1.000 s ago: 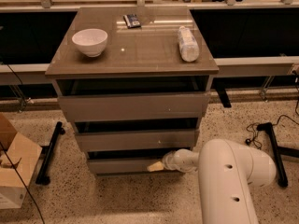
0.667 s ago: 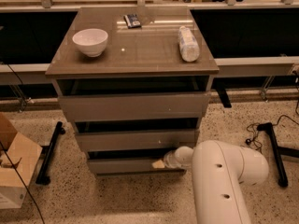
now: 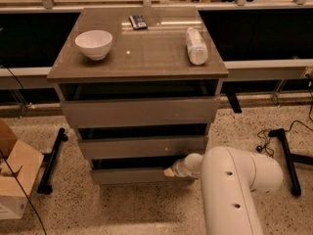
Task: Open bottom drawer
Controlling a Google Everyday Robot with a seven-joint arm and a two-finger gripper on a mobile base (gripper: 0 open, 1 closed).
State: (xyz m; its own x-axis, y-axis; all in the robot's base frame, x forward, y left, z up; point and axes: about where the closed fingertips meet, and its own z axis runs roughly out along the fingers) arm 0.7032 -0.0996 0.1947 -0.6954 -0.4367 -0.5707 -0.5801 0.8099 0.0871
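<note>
Arm: one white arm (image 3: 230,190) filled the near right foreground and reached toward the cabinet.
Box: one cardboard box (image 3: 14,180) stood on the floor at the near left, well apart from the arm.
Gripper: the gripper (image 3: 170,171) lay at the top edge of the bottom drawer (image 3: 132,176), right of its middle as seen, against the dark gap above the front.
Jaws: they stood open, but whether they gripped the edge could not be told.
Change: over the last second the arm had shifted slightly leftward and the gripper tip had crept along the edge; the drawer front had come slightly outward.
Meaning: the pull was judged to be barely begun, with nearly all the opening left to do.
Drawers: three, namely the bottom drawer just above the floor, the middle drawer (image 3: 142,147) and the top drawer (image 3: 139,112).
Worktop: the worktop (image 3: 142,58) carried one white bowl (image 3: 94,43), one bottle (image 3: 196,45) lying on its side, and one small dark packet (image 3: 138,21) farthest back.
</note>
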